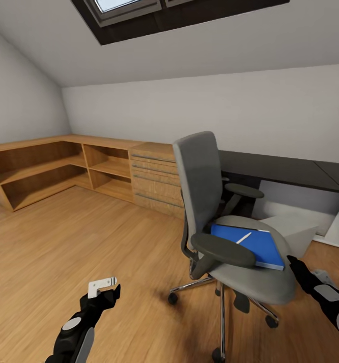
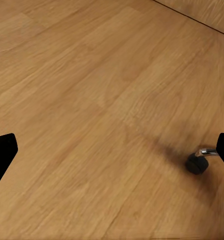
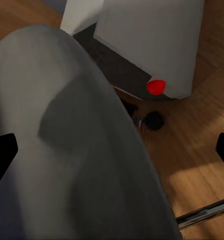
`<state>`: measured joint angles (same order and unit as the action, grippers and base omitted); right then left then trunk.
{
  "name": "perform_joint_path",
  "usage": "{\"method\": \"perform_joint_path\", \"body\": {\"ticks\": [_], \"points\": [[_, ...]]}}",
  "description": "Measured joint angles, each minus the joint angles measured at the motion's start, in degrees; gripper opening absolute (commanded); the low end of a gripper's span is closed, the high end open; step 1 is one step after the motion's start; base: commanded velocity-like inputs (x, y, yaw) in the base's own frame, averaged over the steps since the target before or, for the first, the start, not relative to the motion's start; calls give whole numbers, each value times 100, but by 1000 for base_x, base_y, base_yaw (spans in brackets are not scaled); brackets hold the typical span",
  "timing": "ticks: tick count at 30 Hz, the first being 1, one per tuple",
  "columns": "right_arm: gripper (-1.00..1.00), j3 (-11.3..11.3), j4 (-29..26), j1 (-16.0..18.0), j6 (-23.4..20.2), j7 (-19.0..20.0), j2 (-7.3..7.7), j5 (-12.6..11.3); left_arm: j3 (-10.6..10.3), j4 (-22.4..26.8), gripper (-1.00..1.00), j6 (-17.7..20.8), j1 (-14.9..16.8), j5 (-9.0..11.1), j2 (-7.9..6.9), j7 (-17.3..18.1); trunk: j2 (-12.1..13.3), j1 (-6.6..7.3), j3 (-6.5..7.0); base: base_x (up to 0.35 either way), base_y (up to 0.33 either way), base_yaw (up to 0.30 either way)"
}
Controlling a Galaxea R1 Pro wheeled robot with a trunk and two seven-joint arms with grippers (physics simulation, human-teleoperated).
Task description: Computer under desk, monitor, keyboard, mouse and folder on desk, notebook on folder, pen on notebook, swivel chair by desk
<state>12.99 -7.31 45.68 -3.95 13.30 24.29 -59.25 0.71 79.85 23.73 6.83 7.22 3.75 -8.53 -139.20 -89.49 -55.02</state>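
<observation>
On the seat of the swivel chair (image 1: pixel 224 222) the folder (image 1: pixel 250 244) is seen lying flat, the pen (image 1: pixel 244 237) resting across it; the right gripper (image 1: pixel 296 266) hangs just beside the seat's edge, near the folder's corner, its jaws spread wide and empty. Well apart, the left gripper (image 1: pixel 109 290) is held over the wooden floor (image 1: pixel 88 237), also spread and empty. Behind the chair stand the desk (image 1: pixel 290 169) and a wooden drawer chest (image 1: pixel 154 179). No writing can be read.
</observation>
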Motion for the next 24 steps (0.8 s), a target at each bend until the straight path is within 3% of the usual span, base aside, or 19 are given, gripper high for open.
{"method": "perform_joint_path", "body": {"ticks": [19, 24], "points": [[100, 151, -11, 5, -3, 8, -5, 6, -26, -5, 100, 1, -2, 7, -17, -19, -1, 1, 0, 0, 0, 237], [100, 128, -11, 4, -2, 9, 34, 5, -20, -357, 100, -7, -2, -2, -30, -9, -1, 1, 0, 0, 0, 266]]}}
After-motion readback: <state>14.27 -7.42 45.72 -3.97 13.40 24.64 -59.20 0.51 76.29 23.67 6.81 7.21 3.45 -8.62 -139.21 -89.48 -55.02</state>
